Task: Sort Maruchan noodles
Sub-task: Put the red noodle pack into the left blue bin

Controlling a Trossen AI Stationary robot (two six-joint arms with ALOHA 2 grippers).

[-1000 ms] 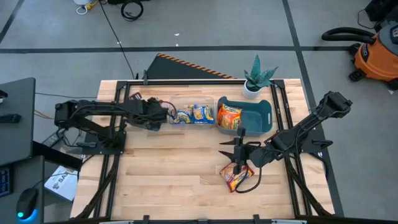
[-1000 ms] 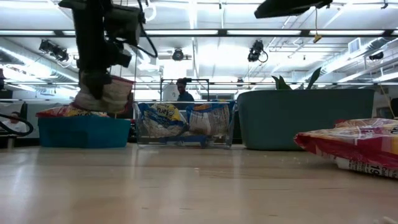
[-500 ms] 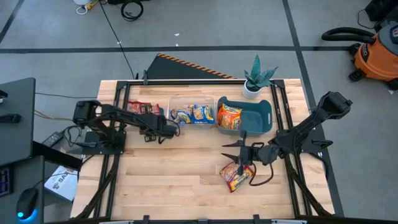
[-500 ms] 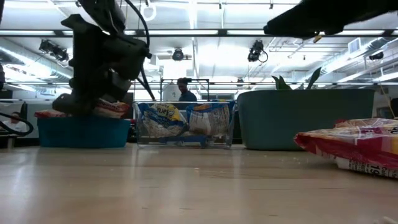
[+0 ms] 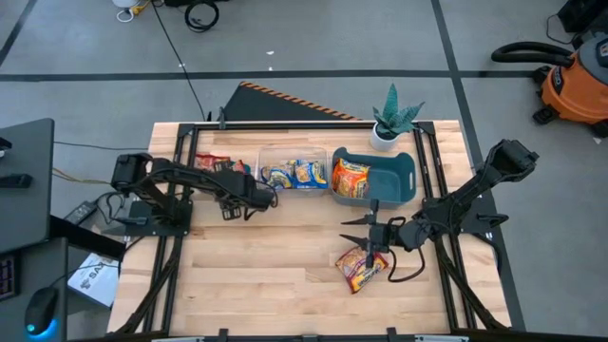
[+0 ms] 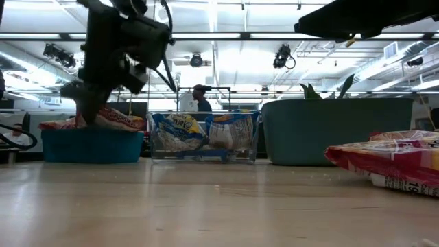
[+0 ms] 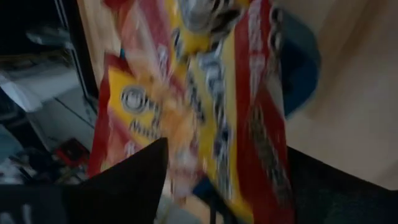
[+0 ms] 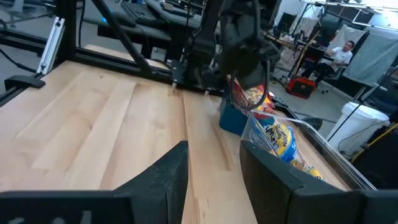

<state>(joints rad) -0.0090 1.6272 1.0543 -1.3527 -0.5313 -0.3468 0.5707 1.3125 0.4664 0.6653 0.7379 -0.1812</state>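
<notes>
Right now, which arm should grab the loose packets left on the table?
Right. The right gripper hovers part open well above the loose packets near the front right. The left gripper is far off by the blue bin, over red packets there.

From my left wrist camera, the red-and-yellow noodle packet (image 7: pixel 205 93) is smeared with blur and runs off the frame. In my low view, the red packet (image 6: pixel 391 161) is cut by the edge.
</notes>
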